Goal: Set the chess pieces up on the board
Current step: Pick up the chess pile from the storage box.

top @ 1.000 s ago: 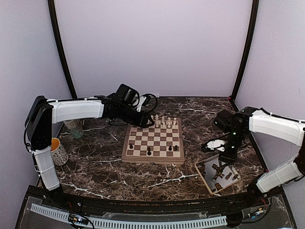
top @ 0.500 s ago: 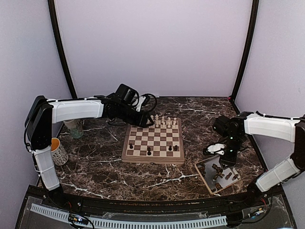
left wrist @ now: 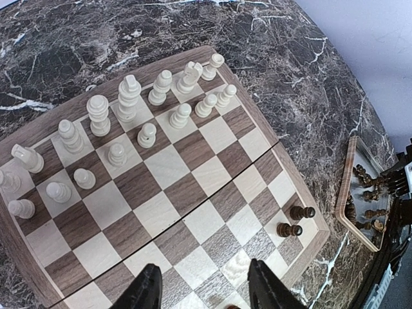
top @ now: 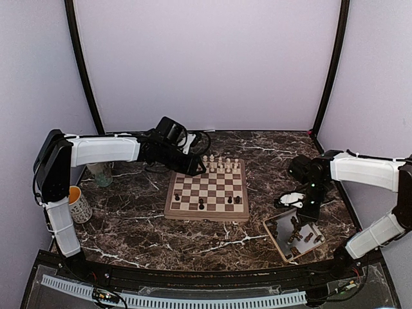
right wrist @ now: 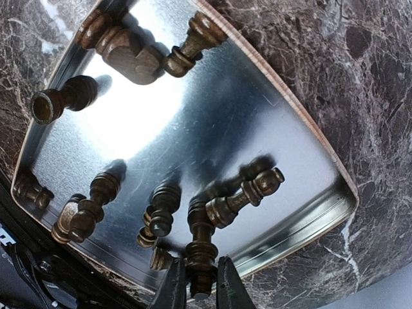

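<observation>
The board (top: 205, 217) lies mid-table, with cream chessmen (top: 221, 164) on its far rows and a few dark chess pieces (top: 201, 205) near its front edge. Two of the dark ones (left wrist: 302, 212) stand at the board's corner in the left wrist view. Open and holding nothing, my left gripper (top: 198, 168) (left wrist: 205, 290) hovers over the board's far left corner. My right gripper (top: 297, 222) (right wrist: 201, 283) is down in the tray (top: 273, 237) and shut on a dark piece (right wrist: 201, 248). Several more dark pieces (right wrist: 244, 196) lie loose in the tray (right wrist: 193, 109).
A patterned mug (top: 78, 205) and a glass (top: 100, 172) stand at the table's left side beside the left arm. Black cables (top: 203, 138) run along the left arm. The tray (left wrist: 351, 187) sits close to the table's front right edge.
My right gripper dropped into the tray and closed on a dark piece. The left arm has barely moved.
</observation>
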